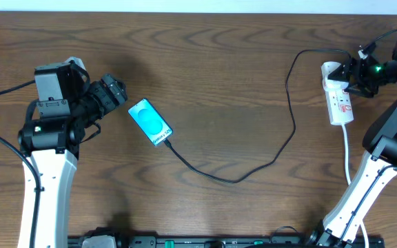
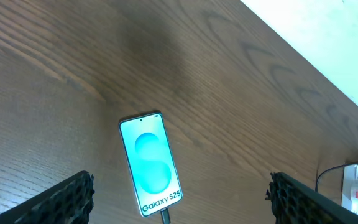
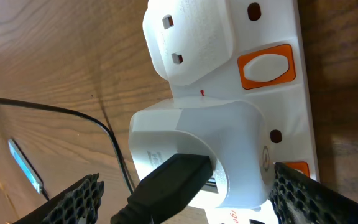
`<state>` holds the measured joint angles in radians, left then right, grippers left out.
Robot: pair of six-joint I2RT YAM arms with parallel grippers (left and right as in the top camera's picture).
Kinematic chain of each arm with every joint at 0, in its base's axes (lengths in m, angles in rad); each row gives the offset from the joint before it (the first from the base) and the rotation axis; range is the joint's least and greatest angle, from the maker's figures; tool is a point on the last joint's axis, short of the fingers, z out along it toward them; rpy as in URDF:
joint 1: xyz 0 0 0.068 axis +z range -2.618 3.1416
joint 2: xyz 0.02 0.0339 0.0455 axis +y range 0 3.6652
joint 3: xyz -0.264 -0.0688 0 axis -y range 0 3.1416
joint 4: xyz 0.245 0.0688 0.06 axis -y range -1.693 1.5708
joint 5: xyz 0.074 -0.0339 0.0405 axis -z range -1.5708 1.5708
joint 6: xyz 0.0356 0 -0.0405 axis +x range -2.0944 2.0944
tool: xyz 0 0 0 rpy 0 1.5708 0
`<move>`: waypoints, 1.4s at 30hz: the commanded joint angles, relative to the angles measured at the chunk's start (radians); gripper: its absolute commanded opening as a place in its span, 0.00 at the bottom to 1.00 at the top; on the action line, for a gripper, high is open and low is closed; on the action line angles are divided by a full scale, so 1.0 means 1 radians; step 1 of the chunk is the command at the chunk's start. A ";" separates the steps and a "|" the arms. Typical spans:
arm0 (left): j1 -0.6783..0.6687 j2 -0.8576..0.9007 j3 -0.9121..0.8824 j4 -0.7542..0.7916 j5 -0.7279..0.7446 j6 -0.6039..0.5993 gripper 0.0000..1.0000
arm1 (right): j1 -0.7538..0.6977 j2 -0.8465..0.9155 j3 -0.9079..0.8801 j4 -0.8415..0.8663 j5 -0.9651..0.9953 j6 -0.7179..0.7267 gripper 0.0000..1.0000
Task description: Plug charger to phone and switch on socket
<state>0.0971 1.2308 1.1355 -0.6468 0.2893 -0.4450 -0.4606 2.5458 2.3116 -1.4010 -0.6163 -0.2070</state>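
**Cable in the phone, both grippers released**

The Galaxy S25 phone (image 1: 150, 122) lies flat on the tabletop (image 1: 219, 62), left of centre, with its turquoise screen lit. The charger (image 1: 236, 180), a thin black cable, meets the phone's near end. It loops toward the front edge, then climbs to the white power strip (image 1: 341, 107) by the right edge, near the far right corner.

There its black connector sits in a white adapter (image 3: 191, 143) plugged into the strip, beside an orange switch (image 3: 266, 65).

The left gripper (image 1: 120, 93) hovers just left of the phone, fingers wide apart and empty. The right gripper (image 1: 353, 77) hangs over the strip, fingers spread either side of the adapter, gripping nothing.
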 commanded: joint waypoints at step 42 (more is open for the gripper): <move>0.003 0.004 0.000 0.000 0.008 -0.005 0.91 | 0.055 0.026 -0.072 0.027 -0.010 0.011 0.85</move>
<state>0.0971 1.2308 1.1355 -0.6472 0.2893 -0.4450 -0.4496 2.5309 2.2818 -1.3712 -0.5964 -0.2066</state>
